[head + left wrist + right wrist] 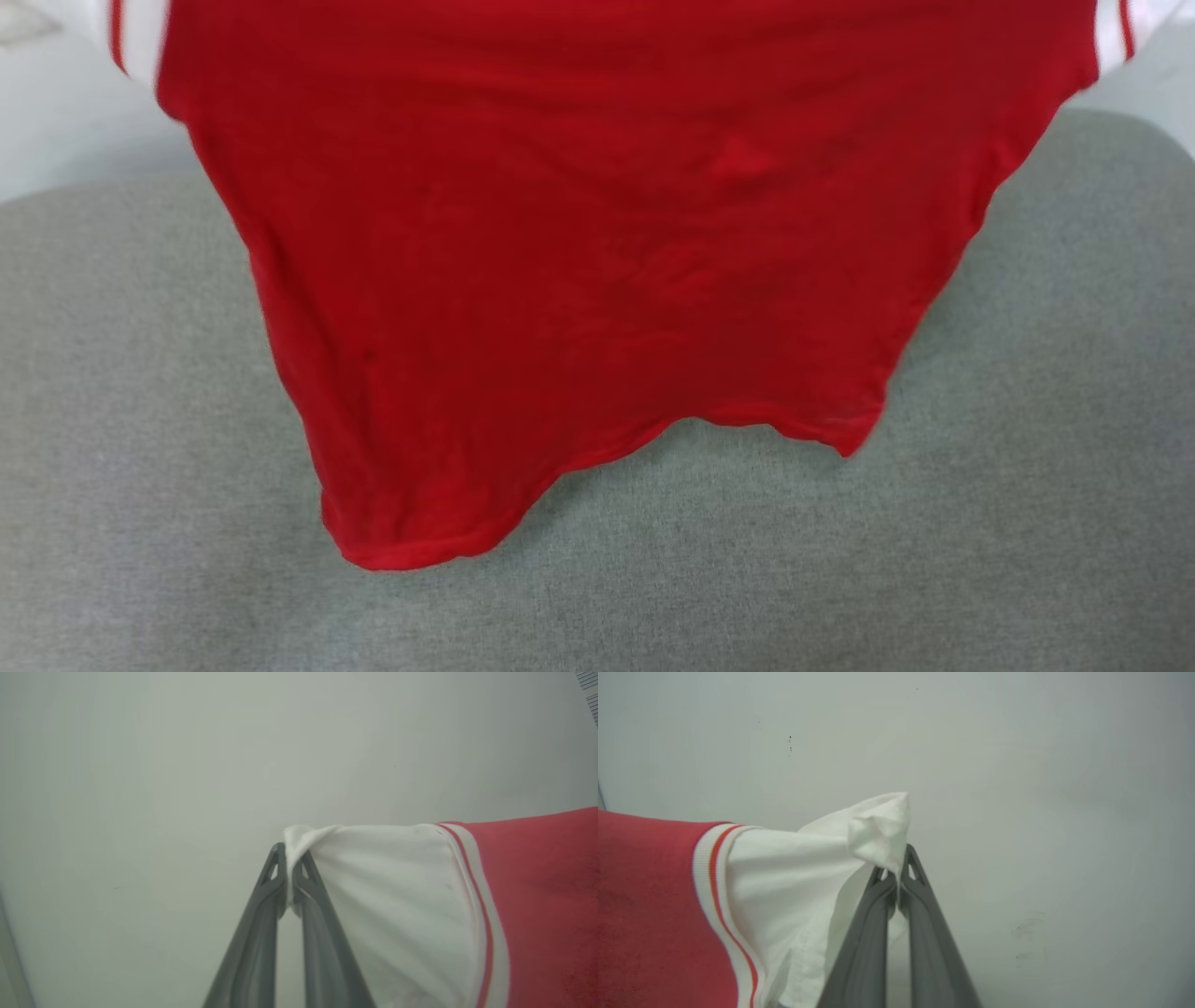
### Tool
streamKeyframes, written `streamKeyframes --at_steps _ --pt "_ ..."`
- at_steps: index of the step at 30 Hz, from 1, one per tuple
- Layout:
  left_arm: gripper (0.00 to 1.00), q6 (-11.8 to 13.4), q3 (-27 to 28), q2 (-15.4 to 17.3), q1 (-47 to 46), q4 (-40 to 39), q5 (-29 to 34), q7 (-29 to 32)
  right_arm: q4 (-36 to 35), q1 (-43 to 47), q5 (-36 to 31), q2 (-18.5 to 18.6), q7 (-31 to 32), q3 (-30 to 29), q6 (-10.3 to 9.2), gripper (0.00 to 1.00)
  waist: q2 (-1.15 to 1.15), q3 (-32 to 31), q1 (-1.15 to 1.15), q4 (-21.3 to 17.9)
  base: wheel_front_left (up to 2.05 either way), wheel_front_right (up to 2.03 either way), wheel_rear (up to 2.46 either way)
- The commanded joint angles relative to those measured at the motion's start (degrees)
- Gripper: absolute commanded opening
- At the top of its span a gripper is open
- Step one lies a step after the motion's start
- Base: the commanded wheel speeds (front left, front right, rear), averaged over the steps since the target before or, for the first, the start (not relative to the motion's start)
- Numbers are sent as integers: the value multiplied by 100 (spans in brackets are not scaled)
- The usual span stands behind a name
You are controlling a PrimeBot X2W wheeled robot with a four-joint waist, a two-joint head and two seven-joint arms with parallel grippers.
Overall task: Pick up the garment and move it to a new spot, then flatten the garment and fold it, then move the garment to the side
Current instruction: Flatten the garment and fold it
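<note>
Pinching the garment (pixel 579 280) by its white sleeve tips in left gripper (pixel 289 858) and right gripper (pixel 897 868), hem (pixel 607 455) hanging over grey surface (pixel 140 420).

This was a plain indoor room, its kind unclear. It showed a grey cloth-covered surface (pixel 149 448) and a bare, scuffed pale wall (pixel 1064 788).

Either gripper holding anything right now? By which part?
Both hold the bright red jersey T-shirt with white sleeves: left gripper pinches one white sleeve's edge, right gripper the other's.
</note>
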State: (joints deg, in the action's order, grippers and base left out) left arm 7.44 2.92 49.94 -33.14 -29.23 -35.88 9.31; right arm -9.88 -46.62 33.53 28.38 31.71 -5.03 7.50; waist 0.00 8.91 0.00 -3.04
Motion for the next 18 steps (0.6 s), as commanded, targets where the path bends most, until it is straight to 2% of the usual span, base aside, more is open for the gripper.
streamKeyframes --at_steps 1,5,8,12,18 --pt "0 -56 -8 51 -188 100 -28 1 58 -206 -46 -41 -35 -12 -3 0 0 325 0 -13 0 0 0" --pt "0 -281 -251 175 -955 650 51 20 393 -886 -314 -153 -358 149 -3 0 0 817 0 -4 0 0 0" --pt "0 -436 -524 133 -1729 1046 135 -23 763 -1485 -511 -261 -586 264 -2 0 0 1242 0 23 0 0 0" --pt "0 -653 -905 -37 -2819 1713 291 -112 1348 -2334 -787 -326 -852 413 -3 0 0 1728 0 91 0 0 0" --pt "0 -849 -1420 -563 -4433 2929 608 -368 2250 -3565 -1270 -442 -1370 463 -2 0 0 2301 0 256 0 0 0"
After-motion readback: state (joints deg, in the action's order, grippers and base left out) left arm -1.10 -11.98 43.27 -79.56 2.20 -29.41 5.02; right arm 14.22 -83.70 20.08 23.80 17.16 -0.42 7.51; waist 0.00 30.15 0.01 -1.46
